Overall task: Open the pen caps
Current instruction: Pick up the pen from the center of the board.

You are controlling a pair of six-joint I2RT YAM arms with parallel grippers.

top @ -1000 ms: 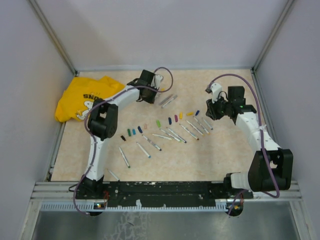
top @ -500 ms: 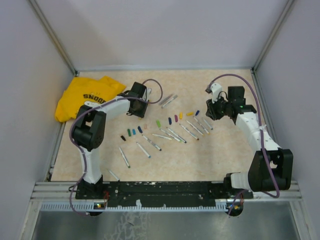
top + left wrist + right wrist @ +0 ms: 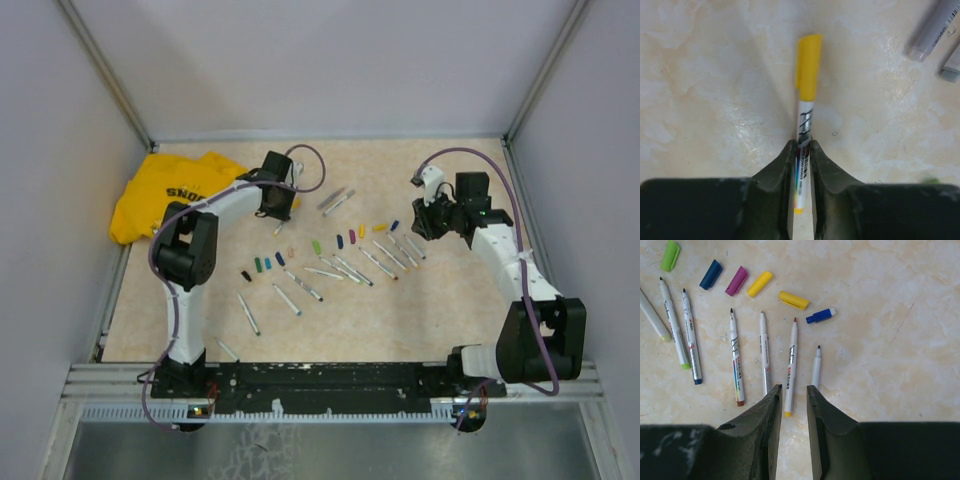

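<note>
**Change of state.** Over the last second the left gripper (image 3: 804, 145) has travelled clear of the two grey marker barrels (image 3: 932, 31). These now lie ahead of it and off to its right, well apart from the fingertips. The right gripper (image 3: 794, 387) has not moved.

**Significance.** The left gripper is now set on one pen that is still closed: a slim white printed pen barrel (image 3: 804, 131) fitted with a yellow plastic cap (image 3: 808, 67). The cap is fully seated. For this pen the work appears to be at the grasp stage, with the pull not yet begun. The cap end is free for a second grip.

**Left tool.** The fingers stand narrowly set and closed against the barrel on both sides, with no gap visible. The rear end of the barrel sits back between them. The cap projects straight ahead, clear of the fingertips. It cannot be determined whether the pen is lifted or resting on the beige marbled table (image 3: 705, 100).

**Right tool.** The fingers stand slightly apart, with nothing between them, and touch nothing. Just ahead lies a row of uncapped white pens (image 3: 764, 352). Beyond these lie the loose pen caps (image 3: 736, 280) in green, dark blue, magenta and yellow, already removed.
</note>
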